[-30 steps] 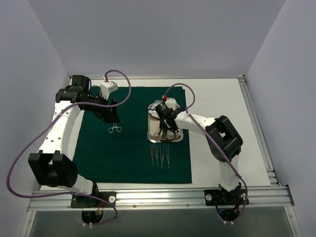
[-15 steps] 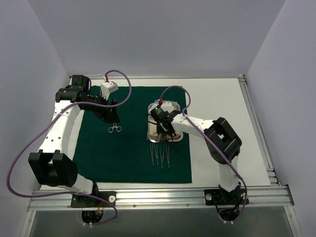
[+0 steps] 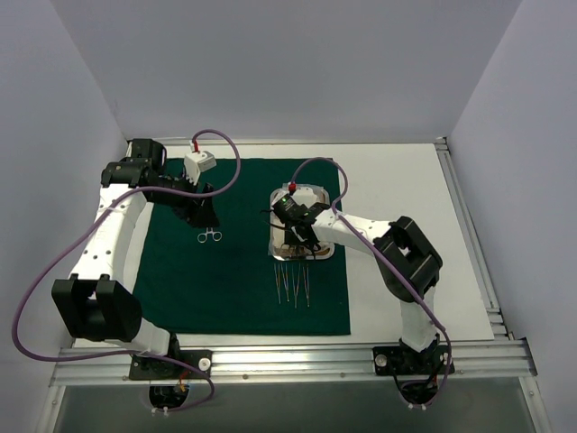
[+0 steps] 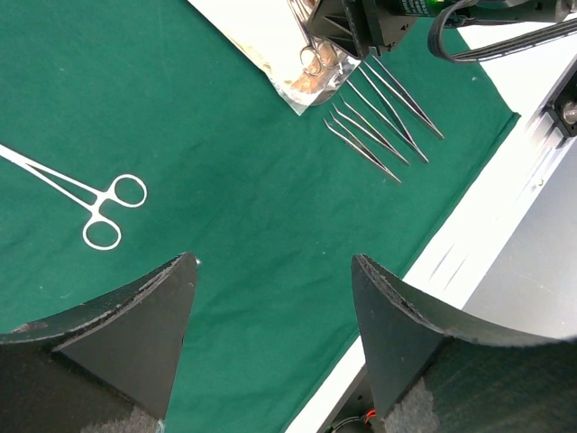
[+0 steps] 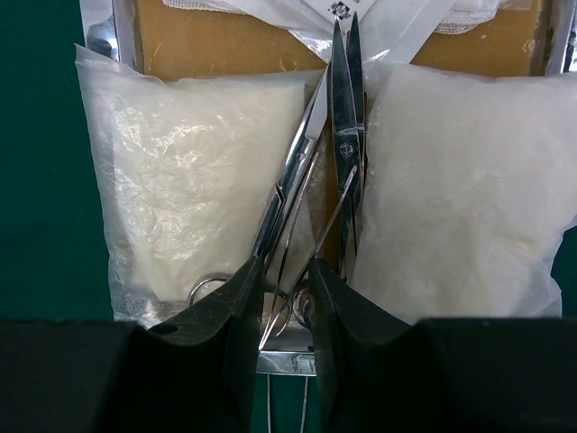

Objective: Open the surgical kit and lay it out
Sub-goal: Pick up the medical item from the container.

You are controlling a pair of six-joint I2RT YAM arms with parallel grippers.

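Note:
The dark green cloth (image 3: 234,289) lies spread flat. The steel tray (image 3: 326,191) sits on its right part, holding two clear packets (image 5: 180,180), scissors (image 5: 347,135) and a ring-handled clamp (image 5: 279,207). My right gripper (image 5: 286,266) hangs low over the tray's near end (image 3: 297,236), narrowly open, with thin tweezers (image 5: 302,271) lying between its fingers. Several tweezers (image 3: 292,284) lie in a row on the cloth below the tray. Another clamp (image 4: 99,203) lies on the cloth at the left. My left gripper (image 4: 275,262) hovers just behind it (image 3: 206,216), wide open and empty.
Bare white tabletop (image 3: 406,180) borders the cloth on the right. White walls close in the left, back and right sides. An aluminium rail (image 3: 288,361) runs along the near edge, by the arm bases. Purple cables loop over both arms.
My right gripper has shifted a little over the tray's near end, its jaws a little wider than before. The left arm has barely moved.

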